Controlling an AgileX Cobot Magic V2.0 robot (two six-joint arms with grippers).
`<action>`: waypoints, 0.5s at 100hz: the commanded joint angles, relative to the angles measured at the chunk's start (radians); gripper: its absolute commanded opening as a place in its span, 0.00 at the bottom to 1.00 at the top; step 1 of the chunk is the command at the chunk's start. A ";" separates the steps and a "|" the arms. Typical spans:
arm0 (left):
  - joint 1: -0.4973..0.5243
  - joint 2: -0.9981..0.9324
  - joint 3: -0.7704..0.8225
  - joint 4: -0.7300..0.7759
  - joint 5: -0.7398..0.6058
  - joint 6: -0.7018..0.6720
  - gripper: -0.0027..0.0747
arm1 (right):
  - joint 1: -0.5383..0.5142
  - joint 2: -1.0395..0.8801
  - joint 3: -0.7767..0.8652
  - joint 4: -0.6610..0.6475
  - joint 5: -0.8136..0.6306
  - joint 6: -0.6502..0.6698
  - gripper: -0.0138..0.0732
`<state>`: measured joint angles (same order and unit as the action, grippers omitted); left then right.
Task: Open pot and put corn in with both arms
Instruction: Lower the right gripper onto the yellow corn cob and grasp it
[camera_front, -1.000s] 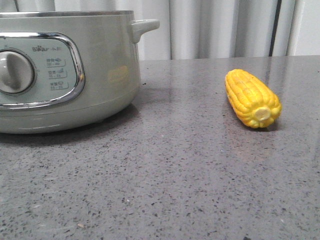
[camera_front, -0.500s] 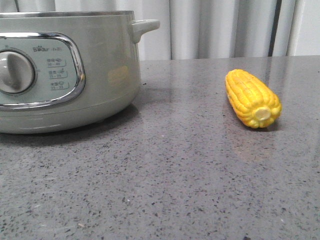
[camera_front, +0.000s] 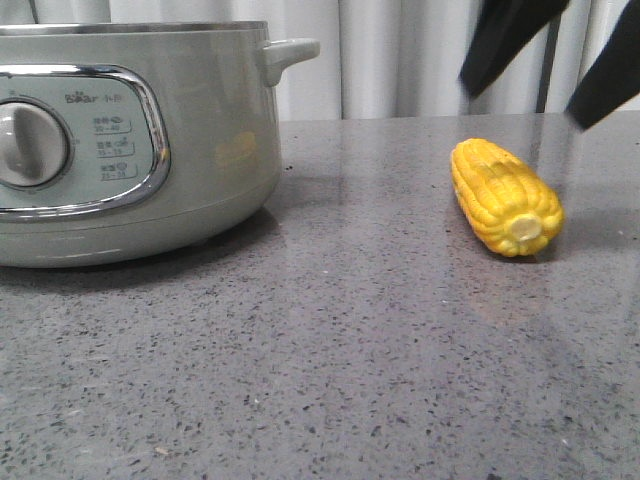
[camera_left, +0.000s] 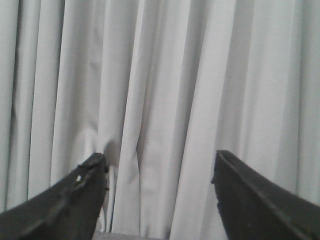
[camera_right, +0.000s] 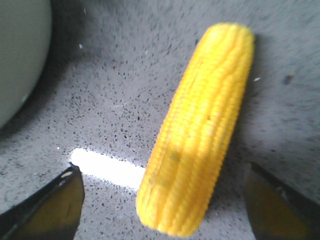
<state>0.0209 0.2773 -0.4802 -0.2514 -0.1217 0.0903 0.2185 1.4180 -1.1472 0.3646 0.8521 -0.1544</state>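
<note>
The pale grey-green pot (camera_front: 200, 130) stands at the left of the grey table, its control panel and dial facing me, its left side cut off by the frame. The yellow corn (camera_front: 503, 196) lies on the table at the right, pale cut end towards me. My right gripper (camera_front: 540, 85) is open and hangs just above the corn; its two dark fingers enter from the top right. In the right wrist view the corn (camera_right: 200, 150) lies between the open fingers, not touched. My left gripper (camera_left: 160, 172) is open and empty, facing only curtain; it does not show in the front view.
A pale pleated curtain (camera_front: 420, 55) hangs behind the table. The pot's side handle (camera_front: 290, 52) sticks out towards the corn. The pot's wall (camera_right: 20, 55) shows at the edge of the right wrist view. Speckled grey tabletop (camera_front: 330, 350) spreads between pot and corn.
My right gripper has come into the front view from the top right, open, above the corn. The pot and the corn have not moved.
</note>
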 joint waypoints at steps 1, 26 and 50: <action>-0.008 -0.005 -0.034 0.001 -0.046 -0.012 0.59 | 0.005 0.035 -0.034 0.017 -0.052 -0.011 0.81; -0.047 -0.007 -0.034 0.001 -0.035 -0.012 0.59 | 0.007 0.124 -0.034 0.014 -0.037 0.017 0.59; -0.053 -0.007 -0.034 0.001 -0.035 -0.012 0.59 | 0.007 0.071 -0.056 0.018 -0.068 0.017 0.20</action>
<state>-0.0218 0.2603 -0.4802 -0.2514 -0.0970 0.0887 0.2231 1.5638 -1.1539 0.3644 0.8329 -0.1353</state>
